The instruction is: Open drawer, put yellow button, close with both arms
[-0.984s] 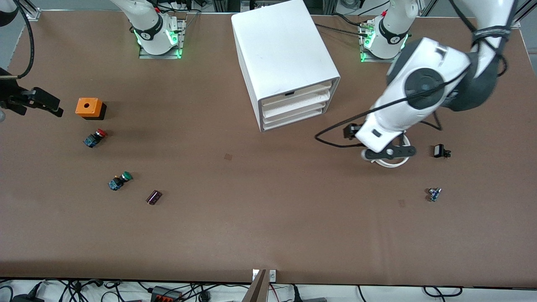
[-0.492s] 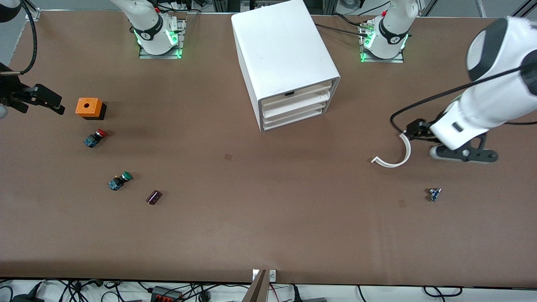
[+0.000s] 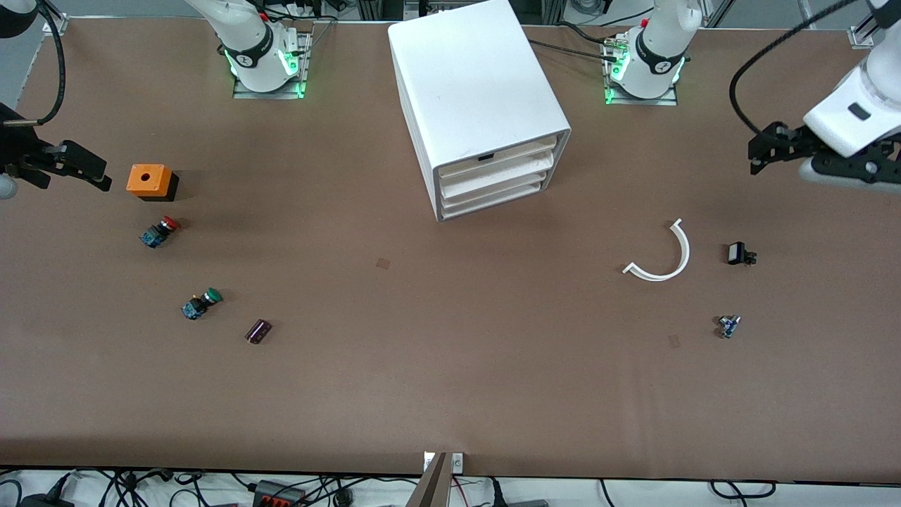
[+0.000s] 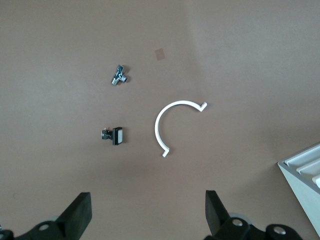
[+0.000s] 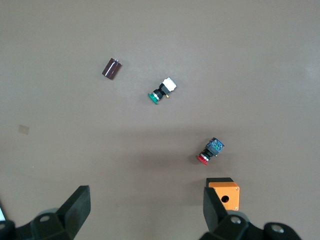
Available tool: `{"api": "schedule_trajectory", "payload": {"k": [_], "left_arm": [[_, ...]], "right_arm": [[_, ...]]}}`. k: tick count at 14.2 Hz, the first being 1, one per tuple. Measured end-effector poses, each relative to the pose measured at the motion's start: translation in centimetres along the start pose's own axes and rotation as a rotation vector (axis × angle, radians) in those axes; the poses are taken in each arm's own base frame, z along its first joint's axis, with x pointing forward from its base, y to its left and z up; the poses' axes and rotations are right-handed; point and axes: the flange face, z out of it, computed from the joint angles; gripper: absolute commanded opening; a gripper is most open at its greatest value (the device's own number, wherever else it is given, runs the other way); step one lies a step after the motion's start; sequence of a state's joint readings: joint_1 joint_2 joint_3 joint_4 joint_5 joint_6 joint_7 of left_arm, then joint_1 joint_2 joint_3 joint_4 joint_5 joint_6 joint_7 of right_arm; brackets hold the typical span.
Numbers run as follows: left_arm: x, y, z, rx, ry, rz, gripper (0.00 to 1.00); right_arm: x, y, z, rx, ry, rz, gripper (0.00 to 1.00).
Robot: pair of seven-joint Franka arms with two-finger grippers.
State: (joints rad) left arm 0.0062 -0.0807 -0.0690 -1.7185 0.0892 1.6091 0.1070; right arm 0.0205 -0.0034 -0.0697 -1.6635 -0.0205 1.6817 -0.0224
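Observation:
The white cabinet [image 3: 479, 91] stands between the two arms' bases, and its top drawer [image 3: 496, 158] is shut, flush with the two below it. The yellow button is on the table. My left gripper [image 4: 147, 210] hangs open with nothing between its fingers. In the front view the left gripper [image 3: 855, 172] is up in the air over the left arm's end of the table. My right gripper [image 5: 145, 205] is also open and holds nothing; it is over the right arm's end of the table, beside the yellow button [image 5: 225, 194].
Near the yellow button [image 3: 149, 181] lie a red-capped button [image 3: 160, 231], a green-capped button [image 3: 202, 303] and a dark cylinder [image 3: 258, 331]. Toward the left arm's end lie a white curved strip [image 3: 662, 257], a small black part [image 3: 739, 253] and a small metal part [image 3: 728, 326].
The left arm has swung away from above the white curved strip toward the left arm's end of the table, uncovering the strip and the small black part. The right arm has barely moved.

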Motion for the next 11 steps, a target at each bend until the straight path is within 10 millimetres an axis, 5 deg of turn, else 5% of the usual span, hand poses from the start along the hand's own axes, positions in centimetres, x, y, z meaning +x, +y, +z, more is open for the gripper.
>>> {"api": "schedule_trajectory", "payload": {"k": [7, 11], "left_arm": [[1.4, -1.2, 2.1, -0.116, 0.013, 0.013, 1.00], [1.6, -0.9, 1.3, -0.113, 0.031, 0.020, 1.00]], "right_arm": [[0.1, -0.9, 0.2, 0.000, -0.004, -0.016, 1.00], [0.1, -1.0, 0.3, 0.000, -0.006, -0.017, 1.00]]}}
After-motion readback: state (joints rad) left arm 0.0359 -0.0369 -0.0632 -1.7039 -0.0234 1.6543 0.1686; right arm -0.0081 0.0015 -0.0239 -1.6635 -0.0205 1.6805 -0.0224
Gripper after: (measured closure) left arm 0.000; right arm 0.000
